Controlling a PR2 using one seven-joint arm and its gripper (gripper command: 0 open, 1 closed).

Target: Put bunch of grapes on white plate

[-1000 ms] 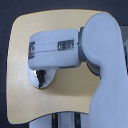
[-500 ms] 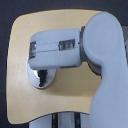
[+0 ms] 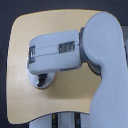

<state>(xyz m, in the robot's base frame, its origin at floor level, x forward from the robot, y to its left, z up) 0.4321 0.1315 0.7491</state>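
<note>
Exterior view only — arm [image 3: 75,50] partly hides grapes, hides gripper state, can't tell; prob light, squashy, best taken mid-cluster, over plate [image 3: 42,81].

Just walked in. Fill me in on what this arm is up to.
A PR2 arm reaches over a tan wooden table, seen from above. Its forearm covers most of a white plate, only the plate's edge showing below it. The end effector is hidden and the grapes are partly hidden, so I cannot tell whether anything is held.

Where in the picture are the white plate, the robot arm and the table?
white plate [image 3: 35,83]: exterior view, on its visible rim below the arm.
robot arm [image 3: 55,50]: exterior view, on its forearm casing.
table [image 3: 60,105]: exterior view, on bare wooden top.
</note>
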